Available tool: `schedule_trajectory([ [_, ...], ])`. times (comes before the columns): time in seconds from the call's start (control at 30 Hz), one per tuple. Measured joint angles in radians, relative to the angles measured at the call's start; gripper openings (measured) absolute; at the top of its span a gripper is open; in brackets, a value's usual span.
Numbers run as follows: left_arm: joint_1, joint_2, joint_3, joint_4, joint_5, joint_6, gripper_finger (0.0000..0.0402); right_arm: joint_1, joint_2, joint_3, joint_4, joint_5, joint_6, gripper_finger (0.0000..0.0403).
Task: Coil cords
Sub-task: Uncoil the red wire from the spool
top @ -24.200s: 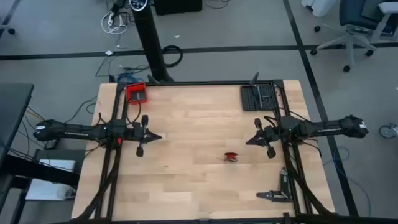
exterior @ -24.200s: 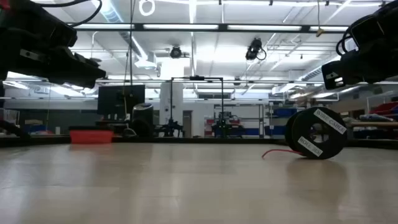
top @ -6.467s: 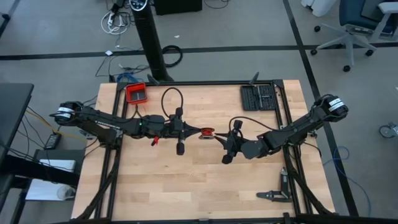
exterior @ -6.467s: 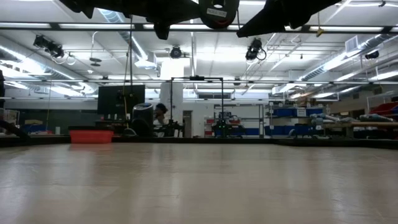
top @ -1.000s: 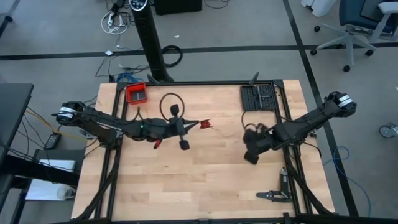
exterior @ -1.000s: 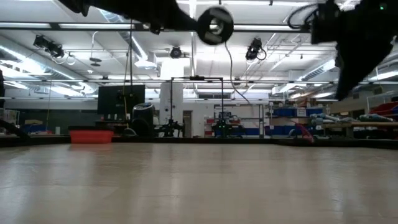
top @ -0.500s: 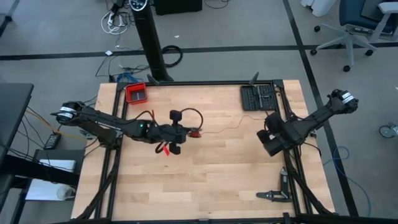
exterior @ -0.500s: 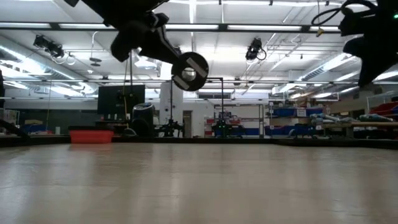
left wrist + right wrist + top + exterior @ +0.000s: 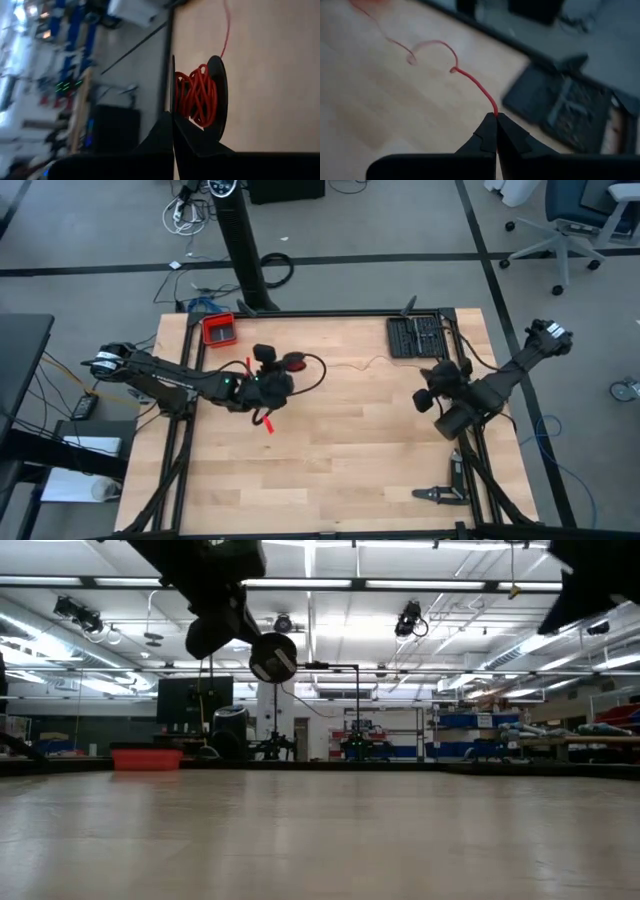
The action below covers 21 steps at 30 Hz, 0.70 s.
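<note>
The thin red cord (image 9: 475,85) is partly wound on a black spool (image 9: 216,97) — the rest trails loosely across the table (image 9: 340,460) toward the right side. The left gripper (image 9: 173,131), over the table's left-centre, has its fingers closed on the spool's flange, holding it above the wood. The right gripper (image 9: 496,119), near the table's right edge beside a black tray (image 9: 414,336), pinches the cord's free end — fingers fully closed.

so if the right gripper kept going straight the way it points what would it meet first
Probably bare table. The right gripper, shut on the red cord, aims down toward the wood, along the cord; the black tool tray sits off to one side.
</note>
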Motion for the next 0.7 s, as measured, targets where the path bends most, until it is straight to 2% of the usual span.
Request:
schedule_trajectory([
  [0.17,0.0,0.0,0.0,0.0,-0.086,0.0,0.0,0.063,0.023,0.081,0.039,0.138,-0.061,0.0],
  [0.33,0.0,0.0,0.0,-0.001,-0.089,0.004,0.0,0.138,0.034,0.174,0.116,0.227,-0.189,0.0],
  [0.57,0.0,0.0,0.0,-0.007,0.05,-0.005,0.0,0.248,0.033,0.264,0.247,0.332,-0.396,0.0],
  [0.63,0.0,0.0,0.0,-0.014,0.127,-0.029,0.0,0.271,0.034,0.275,0.281,0.347,-0.446,0.0],
  [0.7,0.0,0.0,0.0,-0.02,0.249,-0.042,0.0,0.287,0.034,0.278,0.304,0.35,-0.484,0.0],
])
